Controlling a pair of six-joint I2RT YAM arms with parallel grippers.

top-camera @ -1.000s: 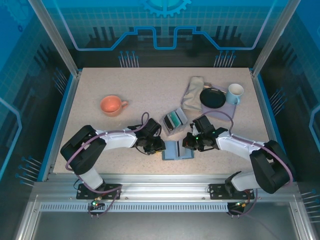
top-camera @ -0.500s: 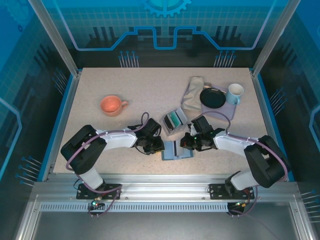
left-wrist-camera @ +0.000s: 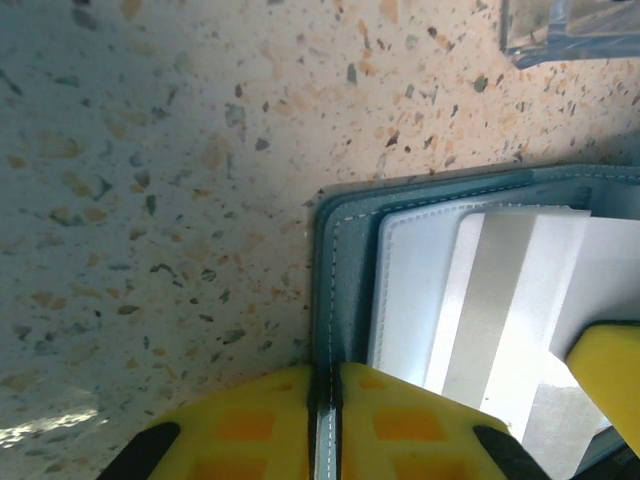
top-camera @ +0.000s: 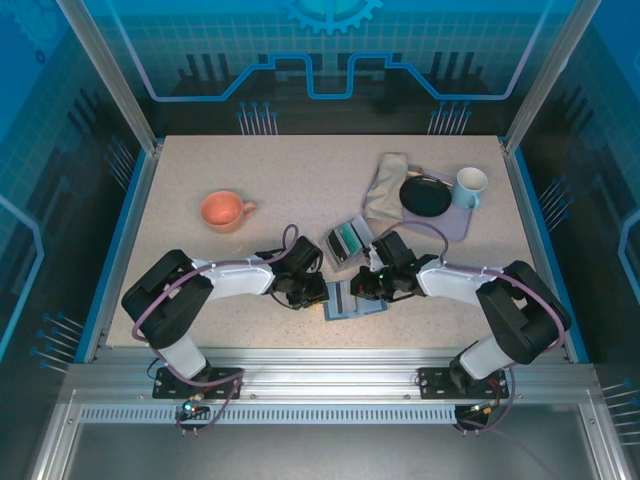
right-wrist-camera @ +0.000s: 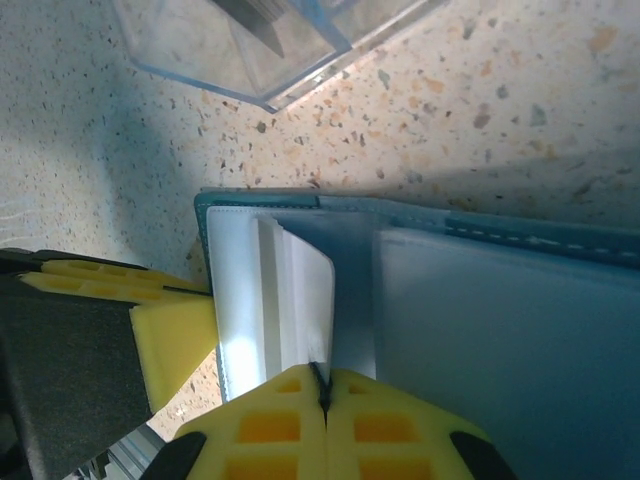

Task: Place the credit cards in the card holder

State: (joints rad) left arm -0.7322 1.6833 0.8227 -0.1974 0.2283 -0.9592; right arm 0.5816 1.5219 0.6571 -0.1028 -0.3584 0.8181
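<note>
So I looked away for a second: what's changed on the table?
The right arm swung left, carrying the right fingers, shut on a white credit card, across the card holder. The left fingers stayed clamped on its edge. Orange cup and tray stayed put.

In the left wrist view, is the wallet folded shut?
No, the wallet lies spread open on the table, its pale inside facing up.

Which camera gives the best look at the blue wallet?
The right wrist view: the card holder lies open up close, with its pale inner pockets plain to see. The left wrist view shows just one corner of it. The top view shows it small and far off.
</note>
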